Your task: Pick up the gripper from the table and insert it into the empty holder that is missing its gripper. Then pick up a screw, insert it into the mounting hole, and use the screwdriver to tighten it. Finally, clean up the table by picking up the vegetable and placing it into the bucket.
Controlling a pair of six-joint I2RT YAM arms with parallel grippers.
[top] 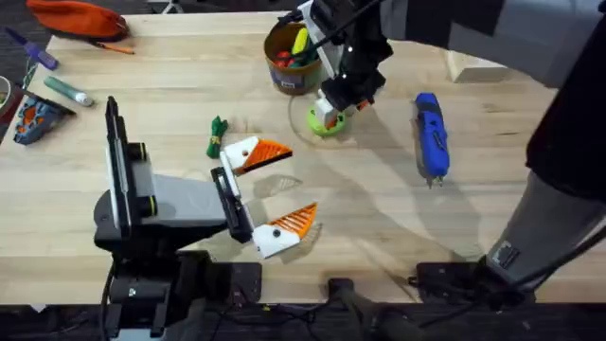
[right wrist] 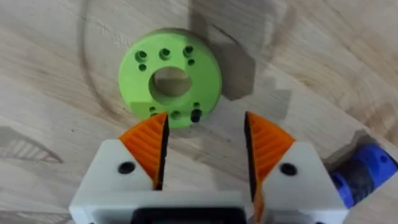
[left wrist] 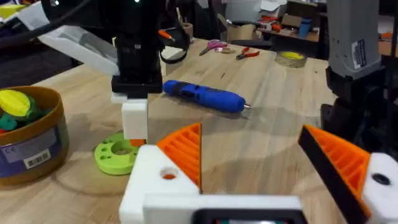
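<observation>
My right gripper (top: 331,112) (right wrist: 205,124) hangs open just above a flat green ring-shaped disc (top: 324,123) (right wrist: 169,78), with nothing between its orange pads. A small dark piece (right wrist: 196,115), perhaps a screw, sits in one of the disc's rim holes. The blue screwdriver (top: 430,134) (left wrist: 205,96) lies to the right of the disc. Left of the disc lies the green vegetable (top: 217,135), beside one finger of my left gripper (top: 284,185) (left wrist: 252,134), which is open wide. The yellow bucket (top: 275,47) (left wrist: 37,152) stands behind the disc with toys in it. The once loose gripper finger is already in its holder on my left gripper.
An orange pouch (top: 76,17), pens (top: 66,90) and a small bag (top: 36,116) lie at the far left. A pale wooden block (top: 473,66) sits at the back right. Bare table stretches between the left gripper and the screwdriver.
</observation>
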